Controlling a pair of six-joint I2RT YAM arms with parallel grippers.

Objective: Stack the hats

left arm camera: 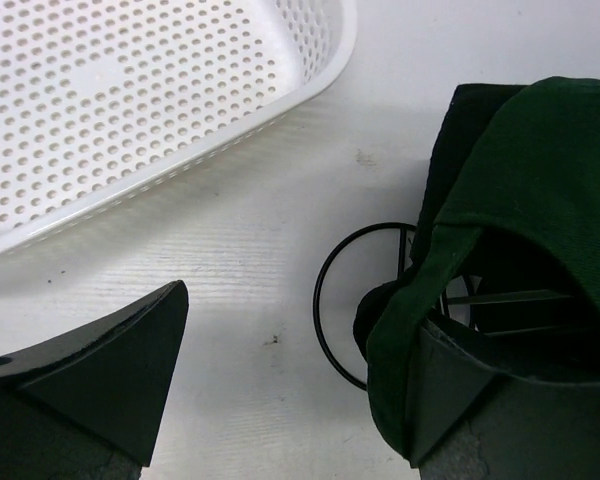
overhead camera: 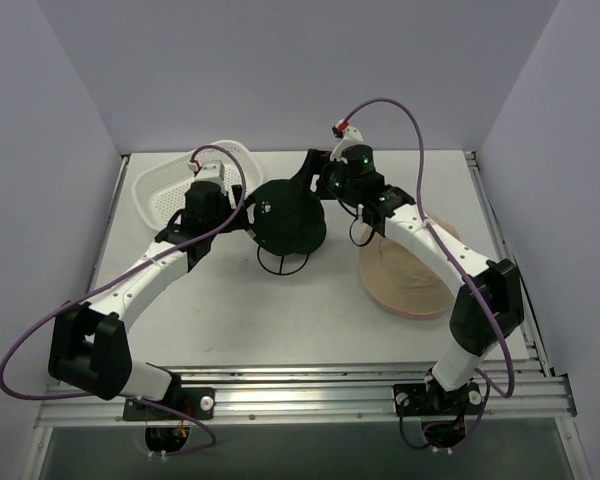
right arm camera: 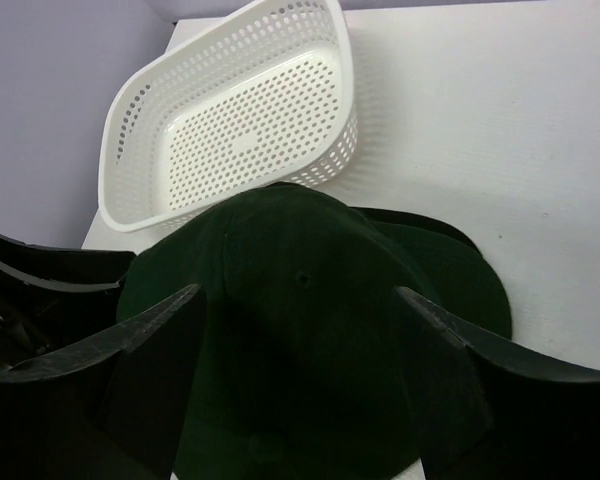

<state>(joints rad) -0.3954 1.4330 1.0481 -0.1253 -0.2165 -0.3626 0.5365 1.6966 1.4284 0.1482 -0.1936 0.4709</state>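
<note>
White table [overhead camera: 280, 330], pale walls; dark green cap [right arm camera: 300, 290] sits mid-table. Left fingers [left arm camera: 110, 370] are spread wide, one over bare table and the other against the cap's edge; right fingers [right arm camera: 150, 360] are spread astride its crown, contact unclear. Both wrist views show a black cap [left arm camera: 455, 150] beneath the green one; only the overhead shows the tan hat [overhead camera: 410, 285] under the right arm, well apart.

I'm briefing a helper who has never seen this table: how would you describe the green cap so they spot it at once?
Start at the white basket in the far left corner of the table. Just right of it, a black wire stand holds the green cap. It is dark and peaked, while the hat to its right is pale tan.
</note>
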